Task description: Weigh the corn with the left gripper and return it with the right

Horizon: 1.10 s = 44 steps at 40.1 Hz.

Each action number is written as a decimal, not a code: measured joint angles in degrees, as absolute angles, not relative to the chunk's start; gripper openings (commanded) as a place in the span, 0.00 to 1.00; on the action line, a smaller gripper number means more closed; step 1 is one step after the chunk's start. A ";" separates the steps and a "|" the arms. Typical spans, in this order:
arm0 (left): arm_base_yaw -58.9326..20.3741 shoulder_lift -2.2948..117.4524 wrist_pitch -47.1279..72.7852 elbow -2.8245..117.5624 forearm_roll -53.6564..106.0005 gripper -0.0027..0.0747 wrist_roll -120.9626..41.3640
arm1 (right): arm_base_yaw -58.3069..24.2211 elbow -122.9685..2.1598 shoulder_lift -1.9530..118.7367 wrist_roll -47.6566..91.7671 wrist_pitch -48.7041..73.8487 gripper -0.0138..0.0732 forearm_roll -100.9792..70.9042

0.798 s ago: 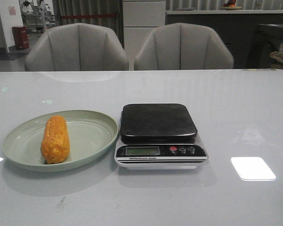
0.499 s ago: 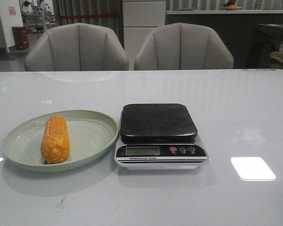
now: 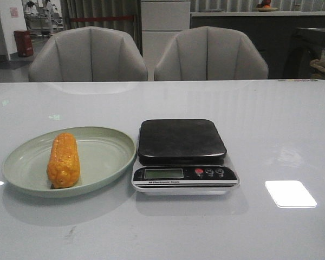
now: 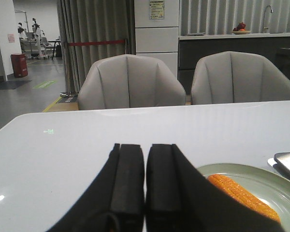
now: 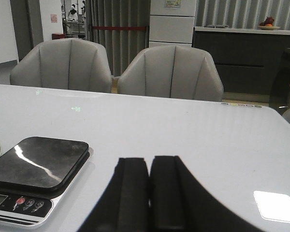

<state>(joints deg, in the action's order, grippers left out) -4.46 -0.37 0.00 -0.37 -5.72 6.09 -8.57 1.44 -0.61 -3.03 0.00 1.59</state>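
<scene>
The corn (image 3: pixel 63 160), an orange-yellow cob, lies on the left part of a pale green plate (image 3: pixel 105 157). To the plate's right stands a kitchen scale (image 3: pixel 182 155) with an empty black platform. No gripper shows in the front view. In the left wrist view my left gripper (image 4: pixel 145 147) is slightly open and empty, with the corn (image 4: pixel 241 195) and plate (image 4: pixel 275 181) to its right. In the right wrist view my right gripper (image 5: pixel 149 159) is slightly open and empty, with the scale (image 5: pixel 36 169) to its left.
The white table (image 3: pixel 271 124) runs wide around the plate and scale, with a bright light patch (image 3: pixel 290 193) at the front right. Two grey chairs (image 3: pixel 89 54) stand behind the far edge.
</scene>
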 measured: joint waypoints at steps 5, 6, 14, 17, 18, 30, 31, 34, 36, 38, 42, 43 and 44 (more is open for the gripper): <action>-4.46 -0.37 -3.13 -0.37 -5.62 0.21 6.09 | -8.57 1.44 -0.61 -3.03 0.00 0.32 1.59; -4.46 -0.37 -4.45 -0.37 -5.62 0.21 6.09 | -8.57 1.44 -0.61 -3.03 0.00 0.32 1.59; -4.46 -0.04 0.00 5.63 -5.27 0.21 6.22 | -8.57 1.44 -0.61 -3.03 0.00 0.32 1.59; -4.46 1.85 4.61 10.27 -4.31 0.21 6.21 | -8.57 1.44 -0.61 -3.03 0.00 0.32 1.59; -4.46 2.66 6.43 12.10 -3.60 0.21 6.21 | -8.57 1.44 -0.61 -3.03 0.00 0.32 1.59; -4.46 13.45 18.75 19.24 4.76 0.21 6.34 | -8.57 1.44 -0.61 -3.03 0.00 0.32 1.59; -4.46 14.02 18.90 19.24 4.89 0.21 6.34 | -8.57 1.44 -0.61 -3.03 0.00 0.32 1.59; -4.46 15.36 19.08 19.34 5.11 0.21 6.36 | -8.57 1.44 -0.61 -3.03 0.00 0.32 1.59; -4.46 16.46 19.23 19.34 5.19 0.23 6.36 | -8.57 1.44 -0.61 -3.03 0.00 0.32 1.59; -4.46 17.63 19.31 19.34 5.19 0.26 6.36 | -8.57 1.44 -0.61 -3.03 0.00 0.32 1.59; -4.46 21.07 20.07 20.01 5.19 0.45 6.46 | -8.57 1.44 -0.61 -3.03 0.00 0.32 1.59; -4.46 21.92 20.31 20.41 5.22 0.50 6.46 | -8.57 1.44 -0.61 -3.03 0.00 0.32 1.59; -4.46 23.10 20.74 20.80 5.22 0.57 6.46 | -8.57 1.44 -0.61 -3.03 0.00 0.32 1.59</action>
